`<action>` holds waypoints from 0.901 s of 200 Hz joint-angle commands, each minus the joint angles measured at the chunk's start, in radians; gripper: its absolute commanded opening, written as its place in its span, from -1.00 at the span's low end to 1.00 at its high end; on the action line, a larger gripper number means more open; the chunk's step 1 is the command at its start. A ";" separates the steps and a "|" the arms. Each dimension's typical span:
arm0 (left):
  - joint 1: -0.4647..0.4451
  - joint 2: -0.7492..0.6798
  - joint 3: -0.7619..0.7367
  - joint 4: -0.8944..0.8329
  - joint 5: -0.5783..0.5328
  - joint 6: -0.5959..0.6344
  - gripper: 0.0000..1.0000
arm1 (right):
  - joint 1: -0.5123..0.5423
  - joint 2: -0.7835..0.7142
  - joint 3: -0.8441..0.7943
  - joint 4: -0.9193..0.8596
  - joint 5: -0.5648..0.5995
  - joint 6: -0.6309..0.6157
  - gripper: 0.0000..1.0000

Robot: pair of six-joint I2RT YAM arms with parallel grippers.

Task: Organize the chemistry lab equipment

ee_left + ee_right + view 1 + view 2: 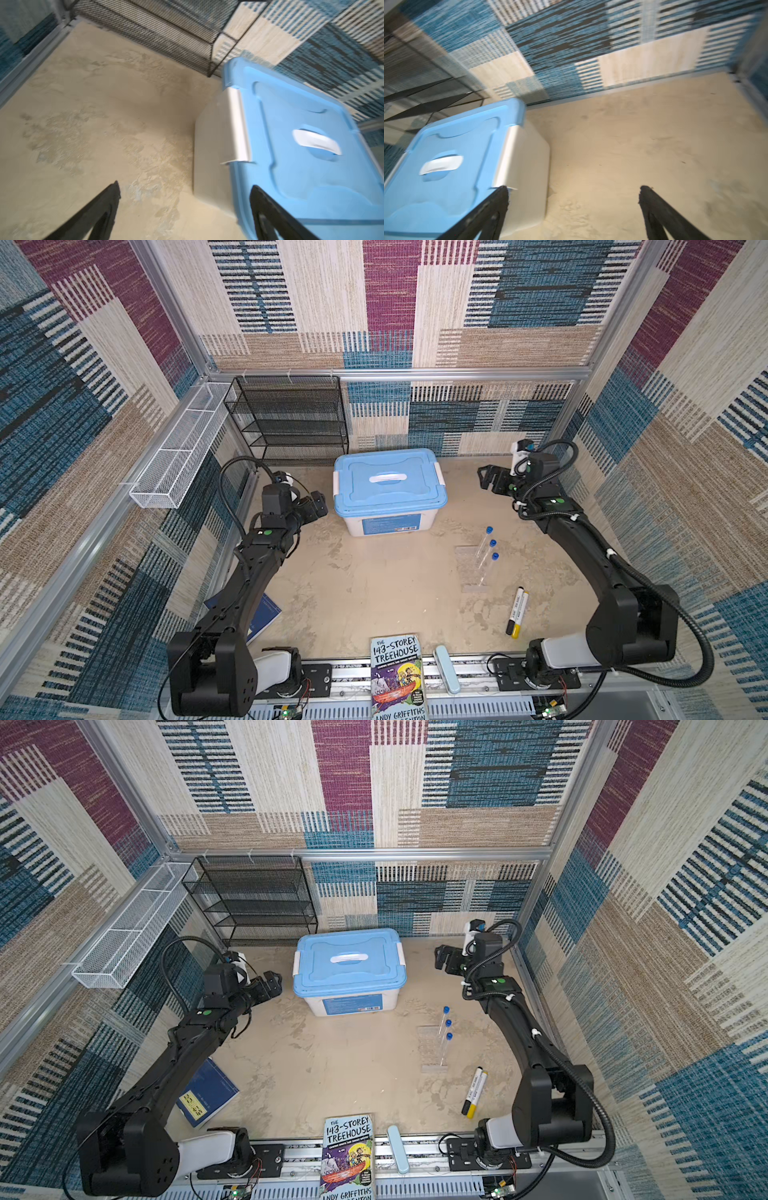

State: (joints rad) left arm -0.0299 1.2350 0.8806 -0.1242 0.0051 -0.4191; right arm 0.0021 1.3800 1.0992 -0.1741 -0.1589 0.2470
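Table: beige, matt, mottled; woven patchwork walls stood round it.
Box: sat at 12 o'clock of table centre. White tub, glossy blue lid on, white handle, white side latches. Contents hidden.
Tubes: three, at 3 o'clock of centre. Thin, clear, blue-capped; stood leaning in the rack.
Rack: clear and low, nearly lost against the table.
Left gripper: at 9 o'clock of box, near a latch. Jaws spread wide, nothing held.
Right gripper: at 3 o'clock of box, apart from it. Jaws spread wide, nothing held.
Markers: black and yellow, lay near the rack at 5 o'clock of it.
Risk, tubes: slick and top-heavy; a brushing arm would likely tip them, rack included.
Risk, rack: transparency invited a misjudged edge.
Risk, box: a one-sided latch push could slide it.
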 commanded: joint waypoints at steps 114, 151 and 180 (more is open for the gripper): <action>0.002 0.230 -0.295 0.542 -0.240 0.378 0.90 | -0.165 0.014 -0.733 1.010 0.114 -0.123 0.98; 0.026 0.240 -0.415 0.818 -0.166 0.404 0.89 | -0.076 0.044 -0.817 1.227 0.176 -0.183 0.99; 0.037 0.305 -0.446 0.925 -0.053 0.436 0.91 | -0.057 0.082 -0.822 1.275 0.173 -0.201 0.99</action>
State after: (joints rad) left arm 0.0036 1.5089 0.4587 0.6056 -0.1703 -0.0360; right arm -0.0719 1.4471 0.2768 0.9565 -0.0017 0.0807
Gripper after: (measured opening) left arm 0.955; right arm 0.994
